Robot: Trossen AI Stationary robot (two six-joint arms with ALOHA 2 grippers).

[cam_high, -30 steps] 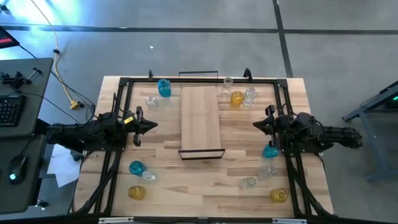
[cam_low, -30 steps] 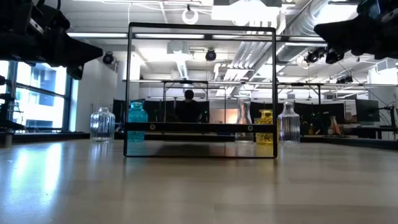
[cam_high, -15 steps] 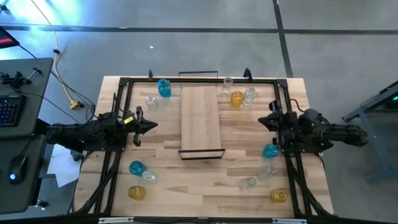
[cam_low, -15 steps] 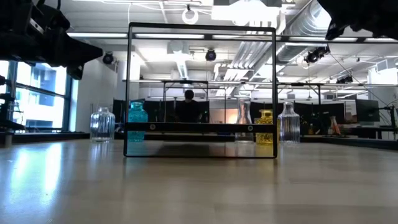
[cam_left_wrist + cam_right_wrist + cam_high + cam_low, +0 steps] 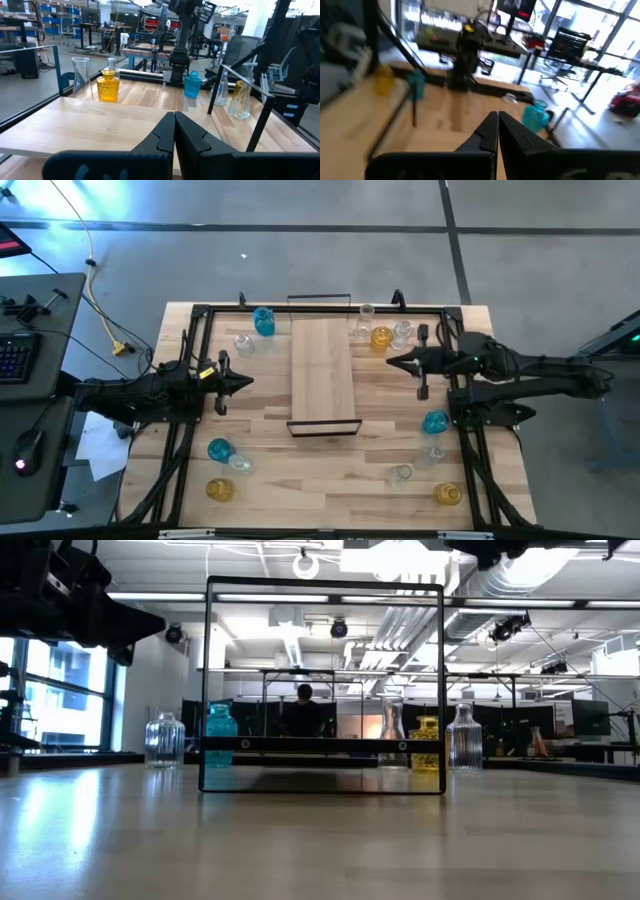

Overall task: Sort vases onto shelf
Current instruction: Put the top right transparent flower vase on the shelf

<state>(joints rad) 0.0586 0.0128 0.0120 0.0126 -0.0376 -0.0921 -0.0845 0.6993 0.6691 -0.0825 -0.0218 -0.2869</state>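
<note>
- The shelf (image 5: 322, 375) lies in the middle of the wooden table (image 5: 380, 450), a narrow light-wood board running from near to far, with a thin black frame at each end. Nothing stands on it.
- The left gripper (image 5: 243, 382) hangs just left of the shelf, about level with its middle, pointing toward it. Its two dark fingers (image 5: 165, 137) are pressed together with nothing between them.
- The right gripper (image 5: 393, 362) reaches in from the right, tip close to the shelf's right edge and a bit farther back than the left one. Its fingers (image 5: 487, 132) are also closed tight and empty.
- Far left of the shelf stand a teal vase (image 5: 263, 320) and, a little nearer and farther left, a clear vase (image 5: 243, 344).
- Far right of the shelf is a tight group: a clear flared vase (image 5: 364, 316), an amber vase (image 5: 381, 338) and a ribbed clear vase (image 5: 402, 332), the last close to the right arm.
- Near left: a teal vase (image 5: 219, 449) with a clear vase (image 5: 240, 463) just beside it, and an amber vase (image 5: 219, 490) nearer the table's front edge.
- Near right: a teal vase (image 5: 435, 422), a clear vase (image 5: 431, 453) in front of it, another clear vase (image 5: 401, 474) toward the middle, and an amber vase (image 5: 447, 494) nearest the front.
- In the low view a person (image 5: 303, 712) shows far back in the room, behind the shelf's frame.
</note>
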